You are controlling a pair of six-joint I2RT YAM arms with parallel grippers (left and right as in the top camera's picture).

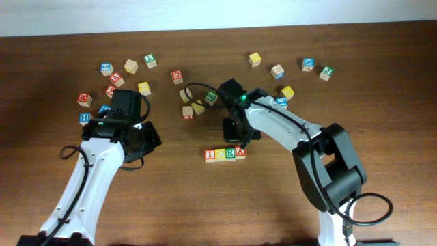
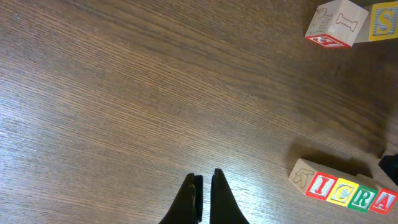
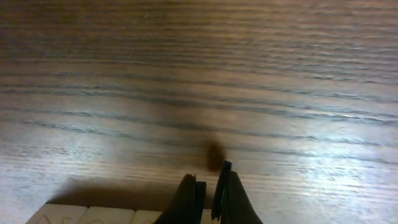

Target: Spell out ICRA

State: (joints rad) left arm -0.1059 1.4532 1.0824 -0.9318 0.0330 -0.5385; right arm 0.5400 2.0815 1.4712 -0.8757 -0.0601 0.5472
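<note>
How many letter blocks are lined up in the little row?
4, touching side by side on the table: red I, yellow C, green R, red A, left to right in the left wrist view. None seems hidden.

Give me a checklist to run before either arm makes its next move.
1. Row of four small wooden letter cubes reads red I, yellow C, green R, red A: ok.
2. Cubes touching: ok; in one line: not quite, red A sits slightly back.
3. Left gripper shut, empty, apart from row: ok.
4. Right gripper shut, empty: ok.
5. Right gripper clear of row: cannot tell; it overlaps the row's edge in its wrist view.
</note>
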